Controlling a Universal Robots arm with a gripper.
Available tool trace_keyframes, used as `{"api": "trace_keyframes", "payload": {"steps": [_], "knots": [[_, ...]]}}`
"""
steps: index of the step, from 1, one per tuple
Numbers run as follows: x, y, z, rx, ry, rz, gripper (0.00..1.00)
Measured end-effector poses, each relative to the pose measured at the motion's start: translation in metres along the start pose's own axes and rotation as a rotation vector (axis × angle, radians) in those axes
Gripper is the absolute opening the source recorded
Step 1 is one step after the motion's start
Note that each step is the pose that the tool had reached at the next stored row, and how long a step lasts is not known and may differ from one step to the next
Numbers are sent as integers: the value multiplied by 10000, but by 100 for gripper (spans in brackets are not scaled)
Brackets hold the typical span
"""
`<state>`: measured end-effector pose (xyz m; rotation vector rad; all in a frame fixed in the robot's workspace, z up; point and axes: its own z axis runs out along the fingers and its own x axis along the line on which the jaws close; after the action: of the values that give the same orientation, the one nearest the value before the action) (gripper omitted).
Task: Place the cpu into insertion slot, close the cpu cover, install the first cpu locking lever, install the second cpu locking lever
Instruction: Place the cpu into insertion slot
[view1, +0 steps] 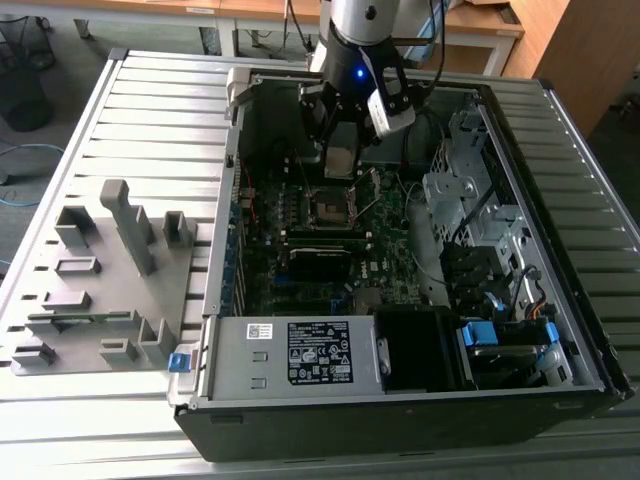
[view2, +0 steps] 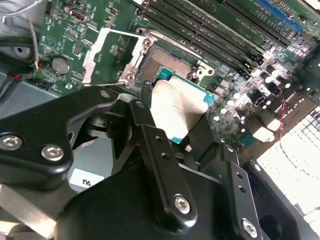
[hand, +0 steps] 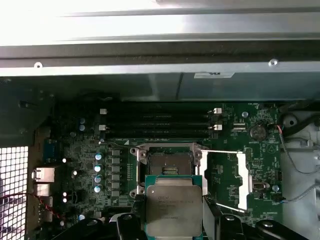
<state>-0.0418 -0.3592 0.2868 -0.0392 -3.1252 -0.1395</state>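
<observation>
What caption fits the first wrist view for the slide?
Pincer holding the cpu close to the empty insertion slot, cpu cover swung aside on the green motherboard.

An open computer case lies on a slatted metal tabletop. Inside the case a green motherboard covers its base, carrying long black memory slots and a round coin battery. A silver power supply fills the case's near end in the exterior view; a grey drive cage lines its wall at the exterior view's right. Outside the case, at the exterior view's left, a grey slotted holder rests on the tabletop.
</observation>
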Motion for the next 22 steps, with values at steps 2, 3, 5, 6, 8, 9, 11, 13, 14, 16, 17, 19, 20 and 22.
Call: {"api": "trace_keyframes", "payload": {"steps": [2, 3, 5, 6, 8, 9, 11, 13, 14, 16, 17, 19, 20, 22], "knots": [[17, -15, 34, 2, -2, 0, 54], [16, -15, 34, 4, -2, -1, 54], [16, -16, 39, 1, -2, -1, 54], [17, -16, 39, 2, -2, 0, 54], [17, -16, 40, 1, -3, 0, 54], [17, -16, 41, 1, -3, 0, 54], [17, -16, 45, 1, -3, 0, 54], [17, -16, 45, 1, -2, 0, 54], [17, -16, 46, 1, -2, 0, 54], [17, -16, 46, 0, -3, 0, 54], [17, -16, 47, 0, -3, 0, 54], [17, -16, 47, 1, -3, 0, 54], [17, -16, 47, 0, -3, 0, 54], [17, -16, 48, 1, -4, 17, 54]]}}
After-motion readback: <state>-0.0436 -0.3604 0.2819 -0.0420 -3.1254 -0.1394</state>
